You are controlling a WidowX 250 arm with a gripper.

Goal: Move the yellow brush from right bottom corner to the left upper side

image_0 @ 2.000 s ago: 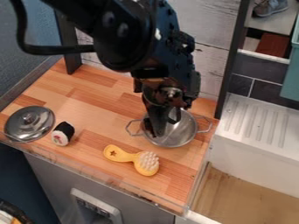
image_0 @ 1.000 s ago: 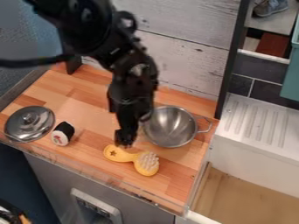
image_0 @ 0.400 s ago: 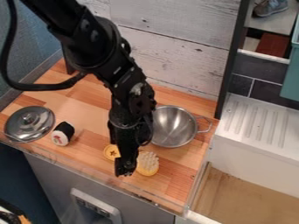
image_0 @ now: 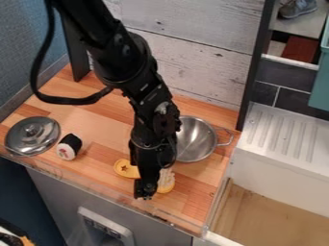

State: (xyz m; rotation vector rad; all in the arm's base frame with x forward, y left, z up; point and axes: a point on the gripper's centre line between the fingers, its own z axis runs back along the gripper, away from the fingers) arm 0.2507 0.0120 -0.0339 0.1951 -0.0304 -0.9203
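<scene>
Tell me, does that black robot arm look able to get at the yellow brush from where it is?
Probably yes: its gripper hangs low at the brush, hiding its middle, and nothing lies on the parts that show. The metal pot stands aside, seemingly out of the way.

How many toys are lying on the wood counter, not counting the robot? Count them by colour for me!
Silver: 2 (round metal lid, round metal pot)
Yellow: 1 (brush with pale bristles)
Black and white: 1 (toy sushi roll)
Total: 4
</scene>
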